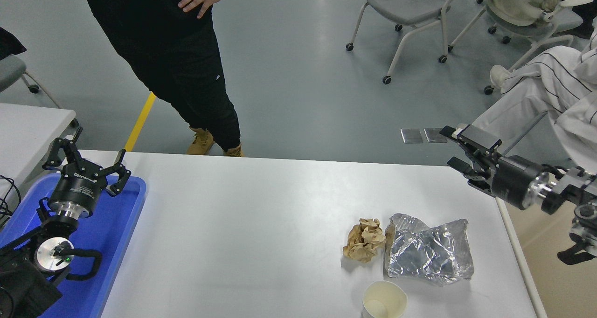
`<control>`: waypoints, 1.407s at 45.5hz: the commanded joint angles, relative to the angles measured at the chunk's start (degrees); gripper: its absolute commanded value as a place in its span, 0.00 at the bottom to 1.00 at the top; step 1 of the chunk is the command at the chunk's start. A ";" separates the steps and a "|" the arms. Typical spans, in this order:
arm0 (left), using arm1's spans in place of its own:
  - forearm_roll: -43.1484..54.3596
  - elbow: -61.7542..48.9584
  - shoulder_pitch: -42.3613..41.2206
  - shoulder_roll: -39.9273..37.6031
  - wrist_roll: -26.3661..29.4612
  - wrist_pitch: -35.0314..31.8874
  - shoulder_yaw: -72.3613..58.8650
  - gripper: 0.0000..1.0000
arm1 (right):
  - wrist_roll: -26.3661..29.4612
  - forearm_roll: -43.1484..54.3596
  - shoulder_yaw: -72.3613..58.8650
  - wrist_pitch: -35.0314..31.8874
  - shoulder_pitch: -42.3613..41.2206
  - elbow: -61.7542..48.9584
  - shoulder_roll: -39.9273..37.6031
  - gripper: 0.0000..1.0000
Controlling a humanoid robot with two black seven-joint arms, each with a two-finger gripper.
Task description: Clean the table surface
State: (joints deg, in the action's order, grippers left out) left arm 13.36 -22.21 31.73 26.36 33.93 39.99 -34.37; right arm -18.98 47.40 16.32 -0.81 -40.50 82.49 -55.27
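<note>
Head view: the table surface spreads wide and white across the lower frame. On its right half lie a crumpled brown paper ball, touching a crinkled silver foil bag, with a paper cup at the near edge. The right gripper hangs over the table's far right corner, fingers parted and holding nothing. The left gripper, fingers spread, is poised above a blue tray. A person in black stands beyond.

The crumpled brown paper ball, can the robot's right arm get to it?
Probably yes. The right gripper hangs over the table's far right corner, and nothing stands between it and the brown paper ball.
</note>
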 commanded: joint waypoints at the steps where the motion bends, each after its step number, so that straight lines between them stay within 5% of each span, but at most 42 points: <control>1: 0.00 0.06 0.00 0.01 0.00 0.00 0.00 1.00 | 0.08 13.15 -7.26 -0.16 -1.25 5.75 -4.14 1.00; 18: 0.00 -0.03 0.00 0.01 0.00 0.09 0.00 1.00 | 0.08 30.11 -14.39 -0.51 -1.95 7.68 -5.55 1.00; 41: 0.00 -0.03 0.00 0.01 0.00 0.09 0.00 1.00 | 0.69 32.49 -22.12 -0.86 -1.16 9.18 -3.44 1.00; 64: 0.00 -0.03 0.00 0.01 0.00 0.09 0.00 1.00 | 10.18 27.40 -22.30 -1.13 1.65 7.60 3.15 1.00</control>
State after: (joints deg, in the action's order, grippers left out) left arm 13.36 -22.23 31.73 26.37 33.93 40.08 -34.37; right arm -13.00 78.06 -5.65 -1.71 -40.29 90.58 -54.91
